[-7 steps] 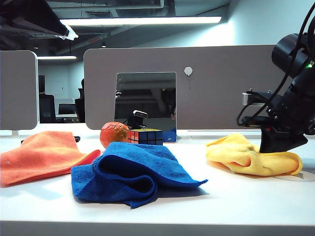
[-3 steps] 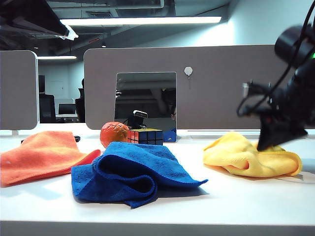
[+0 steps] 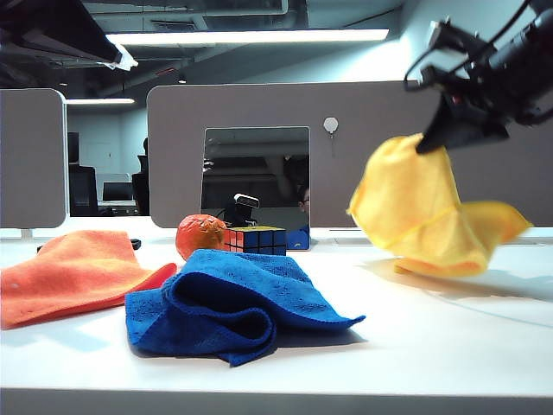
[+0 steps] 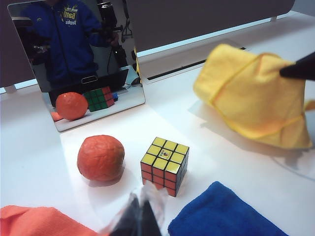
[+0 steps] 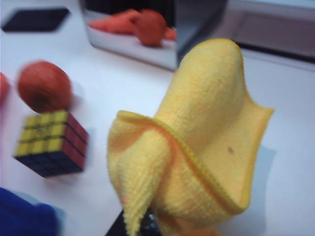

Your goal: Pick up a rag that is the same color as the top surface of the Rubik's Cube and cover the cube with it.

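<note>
The yellow rag [image 3: 423, 207] hangs bunched from my right gripper [image 3: 429, 143], which is shut on its upper edge high at the right of the exterior view. The rag's lowest fold is at or just above the table. In the right wrist view the rag [image 5: 202, 147] covers the right gripper [image 5: 142, 226]. The Rubik's Cube [image 3: 257, 239], yellow face up, stands uncovered in front of the mirror, left of the rag [image 4: 256, 103]. My left gripper [image 4: 140, 216] is shut and empty, hovering high at the top left of the exterior view. The cube [image 5: 49, 142] also shows in the right wrist view.
A round orange fruit [image 3: 200, 236] sits right beside the cube. A crumpled blue cloth [image 3: 233, 303] lies in front of them, and an orange cloth [image 3: 73, 272] at the left. A mirror [image 3: 256, 173] leans against the grey partition [image 3: 380, 156] behind.
My right gripper has risen and shifted slightly left, pulling the yellow rag up from its heap on the table so that it now hangs. Nothing else has moved.
</note>
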`<state>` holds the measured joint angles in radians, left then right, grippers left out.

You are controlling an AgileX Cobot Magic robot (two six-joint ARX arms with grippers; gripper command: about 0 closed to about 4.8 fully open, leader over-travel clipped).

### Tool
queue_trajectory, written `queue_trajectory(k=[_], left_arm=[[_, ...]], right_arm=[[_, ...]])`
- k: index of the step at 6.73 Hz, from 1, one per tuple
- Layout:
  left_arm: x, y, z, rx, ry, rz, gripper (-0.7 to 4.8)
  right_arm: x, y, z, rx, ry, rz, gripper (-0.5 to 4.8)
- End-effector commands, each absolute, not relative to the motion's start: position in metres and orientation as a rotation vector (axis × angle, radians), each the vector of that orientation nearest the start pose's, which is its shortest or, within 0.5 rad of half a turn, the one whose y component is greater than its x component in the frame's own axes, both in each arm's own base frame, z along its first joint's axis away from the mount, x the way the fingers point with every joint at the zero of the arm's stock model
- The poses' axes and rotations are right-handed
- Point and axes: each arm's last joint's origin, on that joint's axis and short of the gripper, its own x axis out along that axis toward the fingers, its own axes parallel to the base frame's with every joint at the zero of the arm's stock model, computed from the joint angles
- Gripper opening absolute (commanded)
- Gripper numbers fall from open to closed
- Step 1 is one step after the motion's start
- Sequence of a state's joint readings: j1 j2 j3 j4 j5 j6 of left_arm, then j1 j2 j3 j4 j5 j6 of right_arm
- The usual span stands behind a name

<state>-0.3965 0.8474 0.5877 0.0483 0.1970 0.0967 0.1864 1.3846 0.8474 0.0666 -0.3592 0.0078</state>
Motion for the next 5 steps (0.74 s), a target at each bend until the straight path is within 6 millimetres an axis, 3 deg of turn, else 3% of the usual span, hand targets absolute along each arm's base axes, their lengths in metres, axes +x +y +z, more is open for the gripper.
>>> queue_trajectory(k=[1,2,3,4,5], left_arm=[[0.174,-0.079,0.279,0.114,0.169,-0.599,-0.05],[0.174,-0.079,0.279,0.114,0.170,-0.599,-0.05],[0.174,-0.079,0.278,0.115,0.183,-0.600,-0.05],[0.174,-0.079,0.277,0.115,0.188,-0.600,-0.05],[0.174,-0.079,0.277,0.115,0.188,-0.600,-0.05]], right_arm=[[0.279,0.126,0.297,0.081,0.283,0.816,-0.01],[0.273,0.145,0.312,0.072,0.239,0.879,-0.01],[0.247,0.187,0.319,0.061,0.210,1.048,-0.01],[0.257,0.203,0.299,-0.035,0.217,0.856,-0.01],[0.265,0.203,0.289,-0.040,0.249,0.840,-0.01]])
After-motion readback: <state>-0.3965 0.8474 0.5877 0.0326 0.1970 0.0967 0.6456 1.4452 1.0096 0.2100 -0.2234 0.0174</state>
